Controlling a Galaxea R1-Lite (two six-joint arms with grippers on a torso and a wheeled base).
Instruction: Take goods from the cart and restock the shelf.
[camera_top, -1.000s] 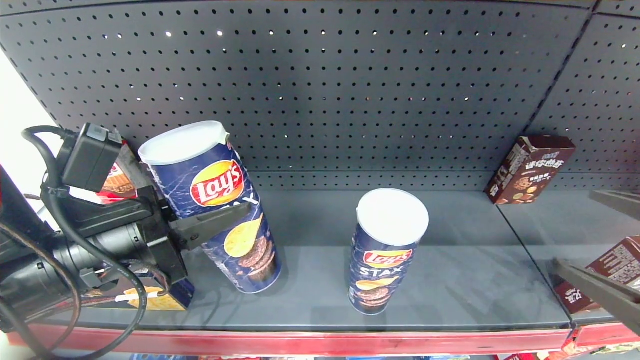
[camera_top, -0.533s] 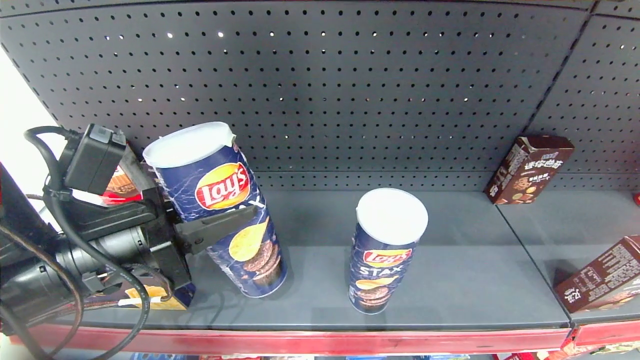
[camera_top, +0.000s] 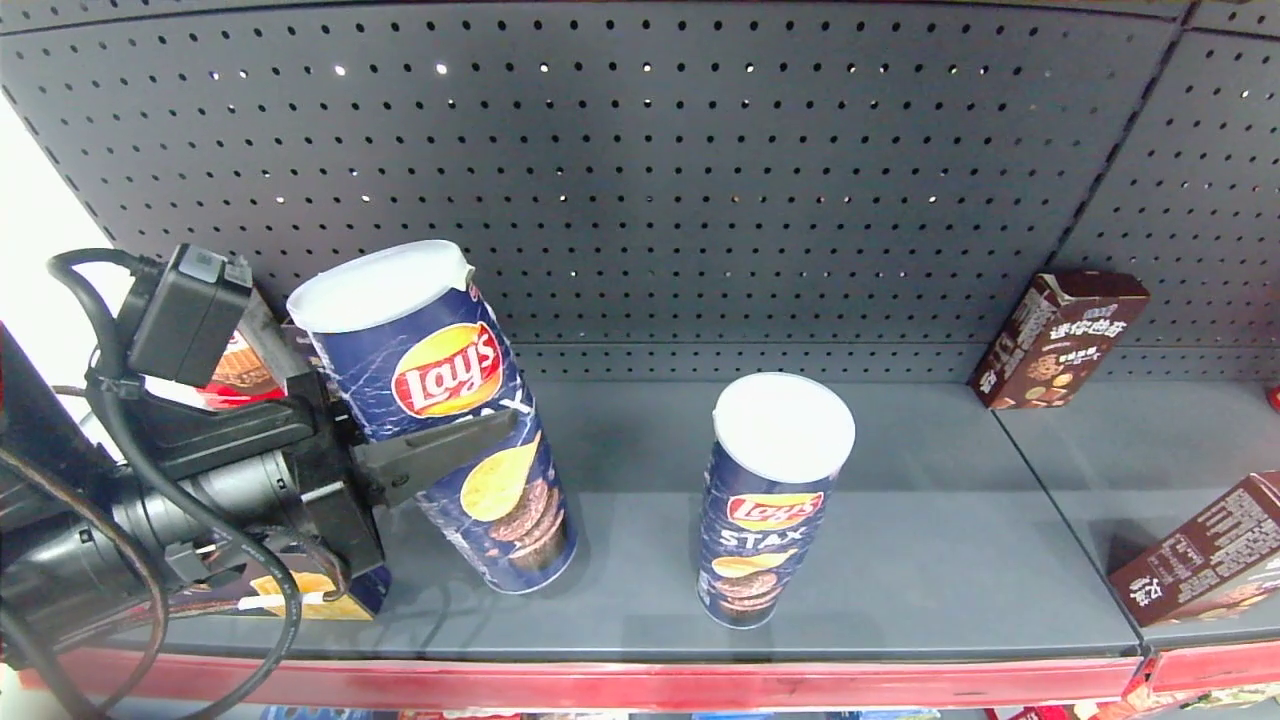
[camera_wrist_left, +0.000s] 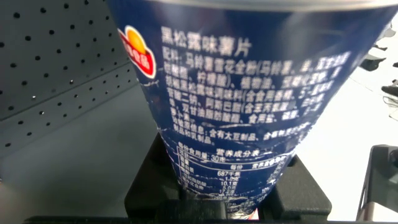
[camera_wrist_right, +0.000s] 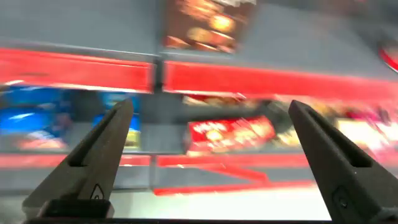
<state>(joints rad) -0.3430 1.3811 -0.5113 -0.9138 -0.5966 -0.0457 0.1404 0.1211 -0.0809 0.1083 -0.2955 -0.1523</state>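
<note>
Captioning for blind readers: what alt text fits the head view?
The left gripper holds a tilted blue chip can at a grey shelf. A second can stands upright to its right, with two brown boxes farther right.

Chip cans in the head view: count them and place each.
2. One chip can tilts in the left gripper's jaws at the shelf's left; the other can stands upright mid-shelf. Others may hide behind the arm.
</note>
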